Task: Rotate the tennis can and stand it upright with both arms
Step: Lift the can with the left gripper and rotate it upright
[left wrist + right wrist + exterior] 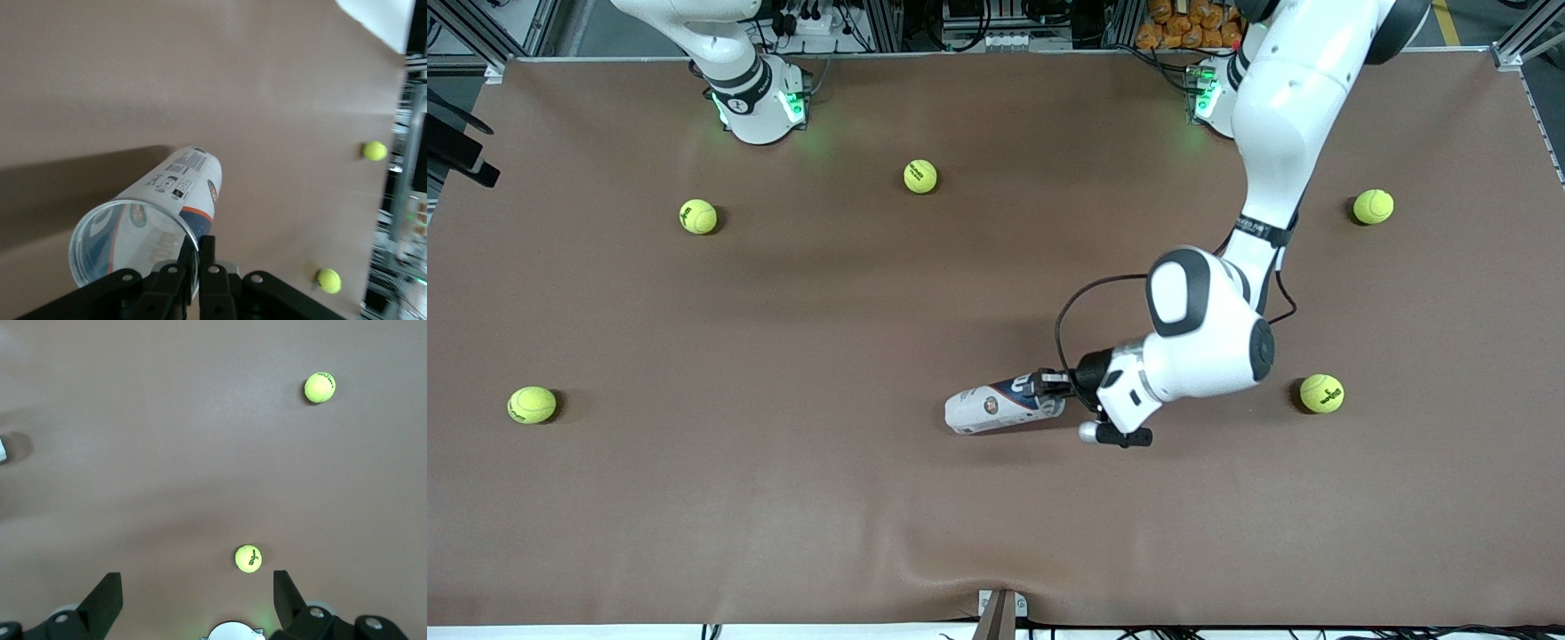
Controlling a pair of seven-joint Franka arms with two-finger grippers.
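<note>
My left gripper (1052, 388) is clenched on the tennis can (1000, 406), fingers (198, 260) pinching the wall at its open rim. The can is held tilted above the table (783, 498), stretching toward nine o'clock from the gripper. My right gripper (197, 597) waits spread wide above two tennis balls (248, 558).

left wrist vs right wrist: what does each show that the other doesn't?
Only the left wrist view shows the tennis can held above the table, open silvery rim toward the camera, with the left gripper shut on that rim's wall. Only the right wrist view shows the right gripper, open, over the table near its own base; no can in it. Both show the brown table and two tennis balls apiece; whether these are the same balls cannot be told.
</note>
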